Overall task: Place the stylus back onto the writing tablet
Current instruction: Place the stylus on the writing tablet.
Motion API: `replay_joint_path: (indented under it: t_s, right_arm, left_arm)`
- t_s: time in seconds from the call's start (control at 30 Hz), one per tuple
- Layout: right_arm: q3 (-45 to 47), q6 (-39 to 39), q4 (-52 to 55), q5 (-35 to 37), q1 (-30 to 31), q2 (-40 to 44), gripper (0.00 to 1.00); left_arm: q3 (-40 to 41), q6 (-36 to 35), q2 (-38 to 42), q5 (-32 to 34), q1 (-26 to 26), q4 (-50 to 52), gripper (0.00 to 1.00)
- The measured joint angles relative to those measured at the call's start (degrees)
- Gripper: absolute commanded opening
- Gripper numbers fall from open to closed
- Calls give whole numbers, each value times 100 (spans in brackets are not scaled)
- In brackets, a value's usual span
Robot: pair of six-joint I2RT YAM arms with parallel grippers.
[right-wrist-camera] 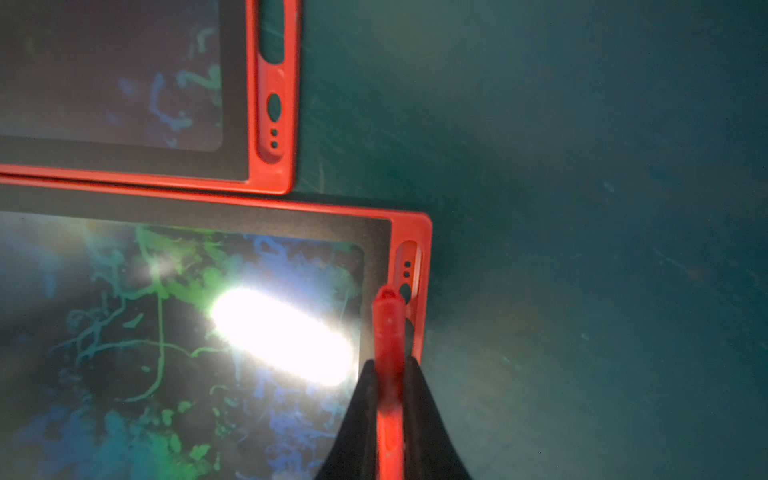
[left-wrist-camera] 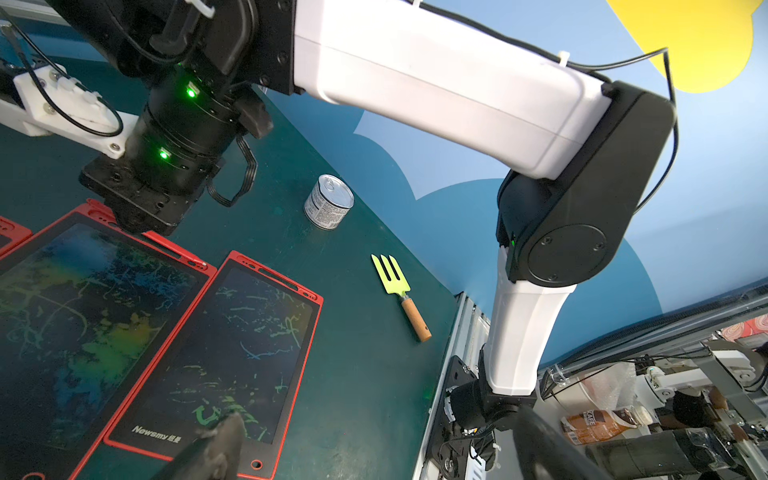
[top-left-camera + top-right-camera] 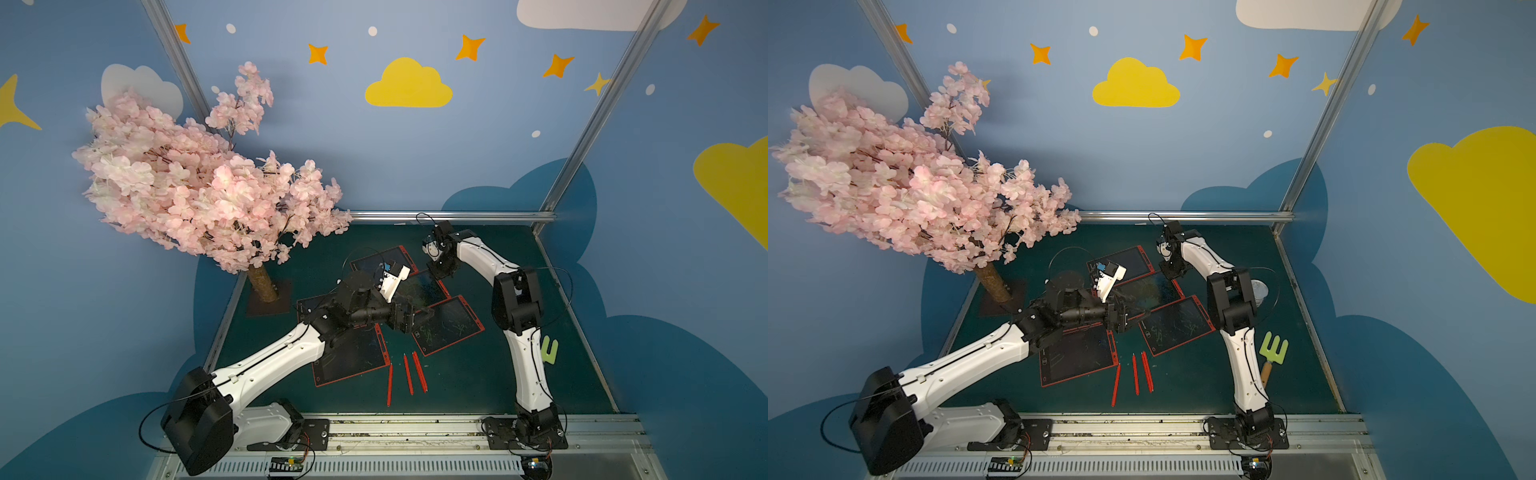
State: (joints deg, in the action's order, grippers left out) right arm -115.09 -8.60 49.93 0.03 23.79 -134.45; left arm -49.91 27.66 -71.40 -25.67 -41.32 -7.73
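Right gripper (image 1: pixel 390 376) is pinched almost fully closed on the red stylus (image 1: pixel 388 324), one black finger on each side of the shaft. It holds the stylus low over the far right corner of the middle writing tablet (image 1: pixel 411 226). We cannot tell whether the stylus touches the tablet. The stylus's long axis runs parallel to the tablet's red side rail, and its free end overlaps the holder slot (image 1: pixel 409 270). The shaft sits slightly to the screen side of that slot. We judge the coming move to be a small sideways shift toward the rail, then down and release. Left gripper (image 3: pixel 417 320) is spread wide and empty, above the tablets nearer the middle of the table. Three spare styluses (image 3: pixel 409 374) lie on the near table, well apart from both grippers.
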Motion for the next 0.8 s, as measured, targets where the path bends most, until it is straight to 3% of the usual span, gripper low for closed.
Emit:
replay_joint_path:
  t_s: [0.33,0.8]
  right_arm:
    - [-11,63,109,63,0,-11,19]
    - [46,437,131,-103,-13,-11,8]
  left_arm:
    - [0,22,2,0,0,0,100]
    - [37,85,28,42,-9,-28,100]
